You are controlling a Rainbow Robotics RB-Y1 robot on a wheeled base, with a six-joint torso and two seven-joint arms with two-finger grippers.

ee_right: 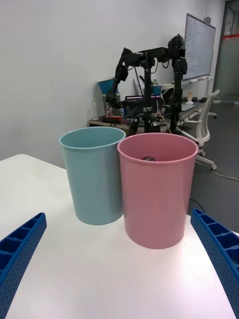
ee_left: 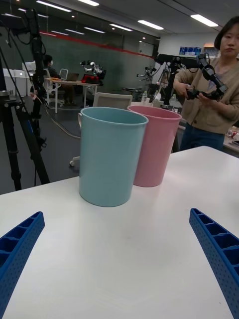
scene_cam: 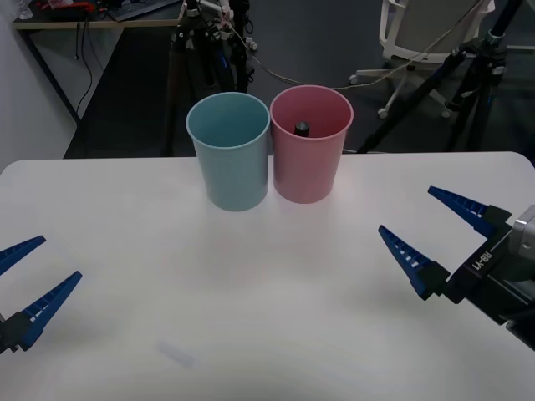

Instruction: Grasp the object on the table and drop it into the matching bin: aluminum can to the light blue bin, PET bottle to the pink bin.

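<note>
Bottle [scene_cam: 301, 128] down inside the pink bin [scene_cam: 309, 159], dark cap poking up (right home for plastic). Blue bin [scene_cam: 230, 163] touching alongside on the table [scene_cam: 267, 284]. Right gripper [scene_cam: 422, 230] spread wide and empty, "RB-Y1" readable on its mount; left gripper [scene_cam: 38, 271] likewise open, raised above the table at the left.

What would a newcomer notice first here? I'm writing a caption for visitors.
First, the two bins side by side at the table's far edge: the light blue bin on the left, the pink bin on the right with the PET bottle's dark cap showing inside. Then the open blue pincers raised at the sides: left pincer, right pincer.
</note>
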